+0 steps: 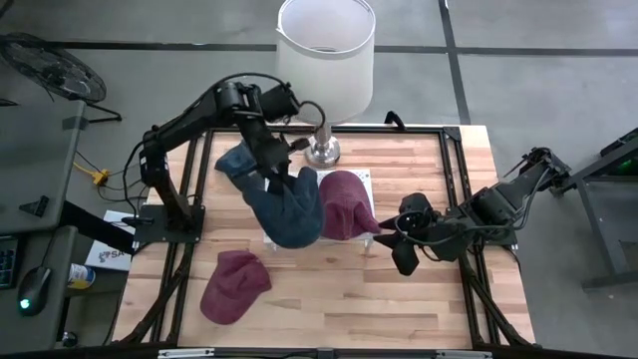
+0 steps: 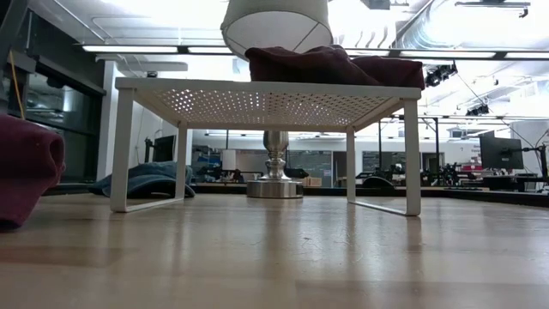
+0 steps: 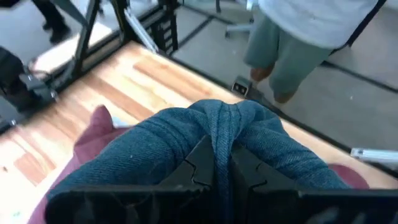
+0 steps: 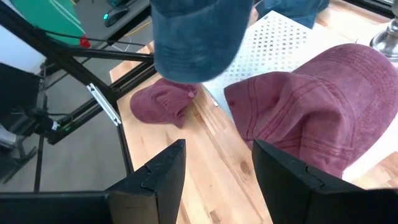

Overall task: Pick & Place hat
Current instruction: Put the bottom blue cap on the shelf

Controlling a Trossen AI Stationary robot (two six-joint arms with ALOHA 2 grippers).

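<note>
My left gripper (image 1: 275,172) is shut on a blue denim hat (image 1: 289,211) and holds it above the white perforated rack (image 4: 273,38). A maroon hat (image 1: 346,204) lies on top of the rack; it also shows in the low view (image 2: 334,65). A second maroon hat (image 1: 234,285) rests on the table near the front left. Another blue hat (image 2: 146,180) lies on the table behind the rack, beside the lamp. My right gripper (image 4: 217,180) is open, high by the rack's right side, touching nothing. My left gripper pinches a bunched fold of the blue hat's crown (image 3: 219,134) between its two fingers (image 3: 198,163). The fingers come from above, pointing more sideways than down. The hat is lifted clear and hangs below them, its cloth gathered into ridges at the pinch.
A lamp with a white shade (image 1: 325,50) and a metal base (image 2: 274,185) stands at the table's far edge behind the rack. A person's legs (image 3: 292,50) show beyond the table. Bare wood lies along the near edge (image 1: 339,309).
</note>
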